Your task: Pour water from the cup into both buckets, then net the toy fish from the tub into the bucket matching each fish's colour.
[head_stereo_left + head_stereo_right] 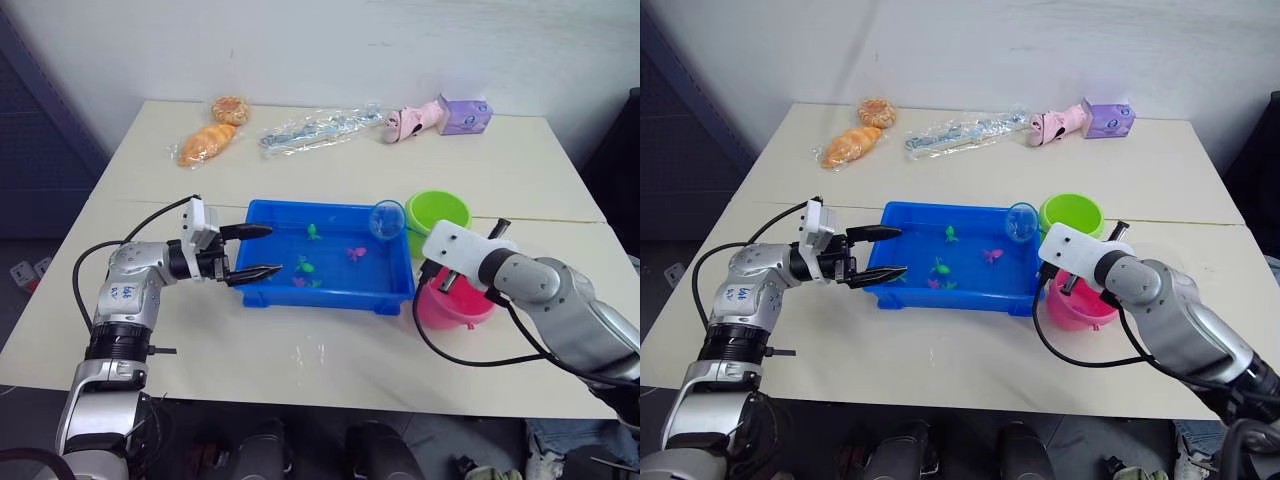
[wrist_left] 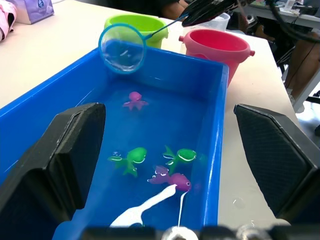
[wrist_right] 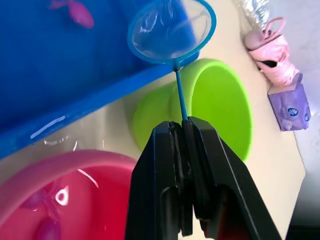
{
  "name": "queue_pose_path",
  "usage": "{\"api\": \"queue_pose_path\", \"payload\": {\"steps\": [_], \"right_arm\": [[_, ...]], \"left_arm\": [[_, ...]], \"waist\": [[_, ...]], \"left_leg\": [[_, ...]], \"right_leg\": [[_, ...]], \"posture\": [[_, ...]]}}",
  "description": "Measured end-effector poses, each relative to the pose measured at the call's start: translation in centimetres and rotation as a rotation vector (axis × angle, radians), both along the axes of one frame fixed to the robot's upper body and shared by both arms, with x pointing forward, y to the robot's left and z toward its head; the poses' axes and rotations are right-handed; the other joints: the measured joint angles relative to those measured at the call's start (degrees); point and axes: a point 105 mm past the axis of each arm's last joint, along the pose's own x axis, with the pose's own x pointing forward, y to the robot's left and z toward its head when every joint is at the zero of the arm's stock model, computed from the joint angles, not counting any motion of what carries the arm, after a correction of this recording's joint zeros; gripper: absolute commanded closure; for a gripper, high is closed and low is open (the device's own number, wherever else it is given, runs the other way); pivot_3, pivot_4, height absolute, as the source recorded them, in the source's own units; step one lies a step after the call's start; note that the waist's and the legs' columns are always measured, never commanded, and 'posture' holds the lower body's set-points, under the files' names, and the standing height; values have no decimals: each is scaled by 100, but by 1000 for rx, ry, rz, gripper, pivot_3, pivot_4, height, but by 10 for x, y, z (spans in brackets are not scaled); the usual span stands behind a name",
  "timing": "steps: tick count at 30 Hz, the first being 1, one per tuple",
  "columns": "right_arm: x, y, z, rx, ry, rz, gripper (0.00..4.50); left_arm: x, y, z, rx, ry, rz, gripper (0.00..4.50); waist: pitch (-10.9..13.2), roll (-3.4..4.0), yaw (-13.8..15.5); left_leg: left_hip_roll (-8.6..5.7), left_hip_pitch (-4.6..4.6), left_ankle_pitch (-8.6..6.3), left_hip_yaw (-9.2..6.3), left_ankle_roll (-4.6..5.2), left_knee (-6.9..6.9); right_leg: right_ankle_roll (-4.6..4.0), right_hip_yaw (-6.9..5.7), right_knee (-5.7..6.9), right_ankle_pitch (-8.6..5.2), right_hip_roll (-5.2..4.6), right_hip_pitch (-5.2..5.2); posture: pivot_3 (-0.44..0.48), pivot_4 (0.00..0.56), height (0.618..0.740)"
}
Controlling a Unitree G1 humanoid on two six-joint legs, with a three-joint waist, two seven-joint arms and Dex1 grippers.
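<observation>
Above the tub's far right corner, net hoop empty; stick pinched tight in right gripper. Green bucket just beyond hoop, pink bucket beneath gripper. Left gripper spread wide at tub's left end.

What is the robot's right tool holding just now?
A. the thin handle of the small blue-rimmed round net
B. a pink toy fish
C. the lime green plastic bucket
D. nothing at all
A: the right tool is shut on the thin handle of the small blue-rimmed round net, whose hoop hangs over the far corner of the shallow bright blue plastic tub.
</observation>
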Motion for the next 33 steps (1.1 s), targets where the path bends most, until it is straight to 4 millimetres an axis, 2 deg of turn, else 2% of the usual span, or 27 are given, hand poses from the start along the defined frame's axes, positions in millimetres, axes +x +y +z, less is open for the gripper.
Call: {"api": "queue_pose_path", "payload": {"steps": [5, 11, 14, 16, 19, 26, 33], "right_arm": [[3, 11, -8, -23, 60, 24, 4500], [-4, 21, -16, -37, 159, 44, 4500], [-6, 26, -17, 18, 199, 18, 4500], [-9, 37, -17, 149, 254, 9, 4500], [-21, 60, -32, 385, 398, 13, 4500], [-28, 54, -34, 733, 516, -76, 4500], [-43, 52, -6, 884, 490, -37, 4500]], "left_arm": [[-1, 2, 4, 11, -18, 5, 72], [-1, 2, 3, 13, -16, 8, 72], [-1, 3, 2, 13, -14, 11, 72], [-2, 3, 2, 14, -12, 12, 72], [-2, 3, 2, 14, -15, 10, 72], [-5, 11, -6, 18, 10, 37, 72], [-4, 14, -3, 16, 0, 50, 72]], "waist": [[0, 0, -16], [0, 0, -18], [0, 0, -19], [-1, -1, -40], [-1, -3, -30], [-1, -2, -22], [-1, -2, -23]], "left_leg": [[0, 0, 1, -1, -1, -2], [0, 0, 1, -1, -1, -2], [0, 1, 1, -2, -1, -2], [3, 2, 1, -2, -3, -5], [5, 2, 4, -6, -8, -9], [-1, 1, -1, -4, 0, -8], [-1, 1, -1, -5, -1, -12]], "right_leg": [[0, -2, 2, 0, -1, -1], [0, -2, 2, 0, -1, -1], [0, -2, 3, 0, 0, 0], [0, -2, 4, 0, 2, 0], [-1, -7, 9, 0, 6, -1], [-2, -5, 13, 1, 0, 0], [-2, -3, 8, 1, 0, -2]], "posture": [[0, 150, 740], [0, 150, 740], [0, 150, 740], [0, 150, 740], [0, 150, 740], [0, 150, 740], [0, 150, 740]]}}
